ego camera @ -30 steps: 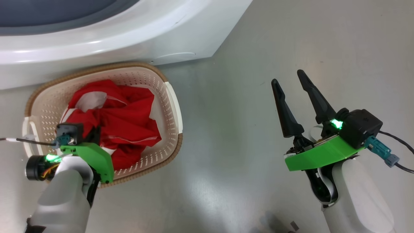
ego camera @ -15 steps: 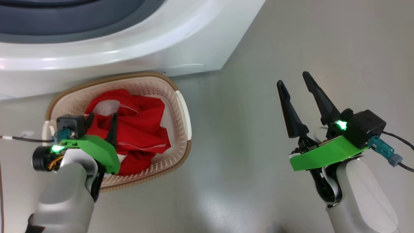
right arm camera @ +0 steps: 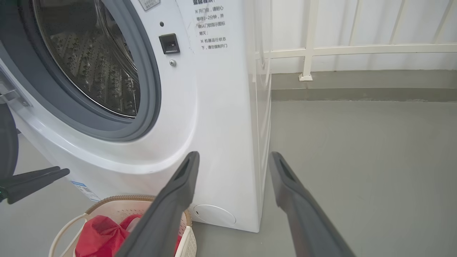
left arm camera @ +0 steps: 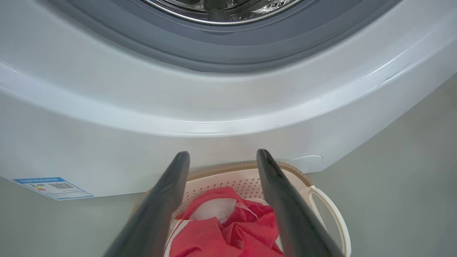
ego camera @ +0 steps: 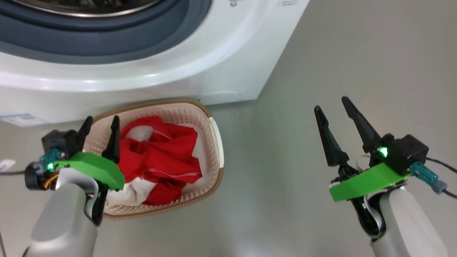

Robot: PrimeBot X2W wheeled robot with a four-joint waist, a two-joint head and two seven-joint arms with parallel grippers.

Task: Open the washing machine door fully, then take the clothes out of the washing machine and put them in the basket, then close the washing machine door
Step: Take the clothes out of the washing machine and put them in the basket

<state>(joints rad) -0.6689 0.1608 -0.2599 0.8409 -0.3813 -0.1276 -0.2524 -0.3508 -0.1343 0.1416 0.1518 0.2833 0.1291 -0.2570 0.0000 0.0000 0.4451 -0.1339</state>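
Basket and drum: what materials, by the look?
Basket: likely moulded plastic, matte cream, rows of holes; brown rim looks woven, possibly moulded too. Drum: apparently stainless steel, shiny, embossed and perforated.

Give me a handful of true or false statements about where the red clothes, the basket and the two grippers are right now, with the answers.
1. The bright red fabric clothes lie in the cream perforated plastic basket with the brown rim. True.
2. The left gripper is clamped on the clothes. False: its fingers stand apart, gripping nothing.
3. The basket stands on the grey floor in front of the white front-loading washing machine. True.
4. The right gripper holds a red garment. False: it is open and empty.
5. Red clothes fill the steel drum. False: the part in view is bare.
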